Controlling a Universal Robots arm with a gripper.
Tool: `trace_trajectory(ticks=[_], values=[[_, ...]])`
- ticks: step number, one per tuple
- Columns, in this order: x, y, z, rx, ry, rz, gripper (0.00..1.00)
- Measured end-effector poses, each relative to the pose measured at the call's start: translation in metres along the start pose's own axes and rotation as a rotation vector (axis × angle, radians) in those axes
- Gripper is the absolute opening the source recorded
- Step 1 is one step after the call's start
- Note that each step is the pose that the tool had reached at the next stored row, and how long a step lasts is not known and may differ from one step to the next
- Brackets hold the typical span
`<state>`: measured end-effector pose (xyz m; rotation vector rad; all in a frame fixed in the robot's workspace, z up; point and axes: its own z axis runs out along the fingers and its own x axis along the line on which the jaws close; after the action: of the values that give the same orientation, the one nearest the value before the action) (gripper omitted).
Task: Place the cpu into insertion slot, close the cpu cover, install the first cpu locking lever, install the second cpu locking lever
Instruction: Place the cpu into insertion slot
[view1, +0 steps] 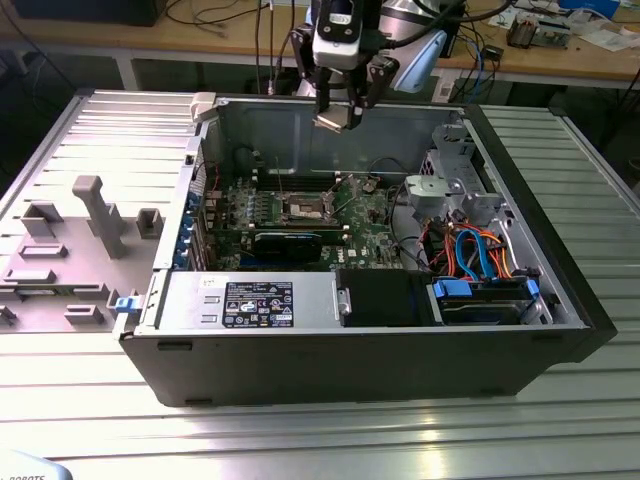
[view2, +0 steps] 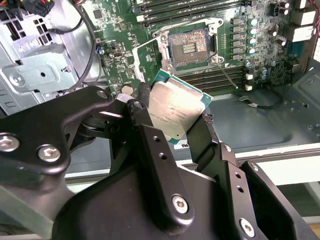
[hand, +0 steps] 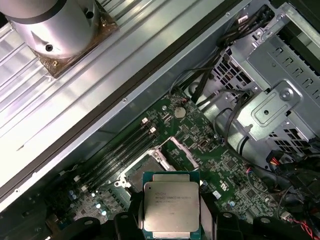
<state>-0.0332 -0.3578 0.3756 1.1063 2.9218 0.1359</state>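
Open computer case (view1: 350, 372), claw (view2: 175, 120) clamped on cpu (view2: 172, 106) edges, high above insertion slot (view2: 190, 45)

Tool (view2: 174, 119) gripping the cpu (view2: 176, 109) by its edges, insertion slot (view2: 189, 47) uncovered on green board (view2: 119, 36) beyond

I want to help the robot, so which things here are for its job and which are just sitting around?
For the job: gripper holding the chip; the empty socket; its open cover.
Just lying about: long black card; blue and orange cables; grey holder outside the case.
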Motion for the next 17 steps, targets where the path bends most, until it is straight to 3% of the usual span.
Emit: trace_trajectory(ticks=[4, 15, 17], values=[[0.0000, 0.0000, 0.0001, -0.0004, -0.0021, 0.025, 0.54], [-0.0001, 0.0000, 0.0002, -0.0004, -0.0030, 0.033, 0.54], [0.0000, 0.0000, 0.0003, -0.0005, -0.0052, 0.055, 0.54]])
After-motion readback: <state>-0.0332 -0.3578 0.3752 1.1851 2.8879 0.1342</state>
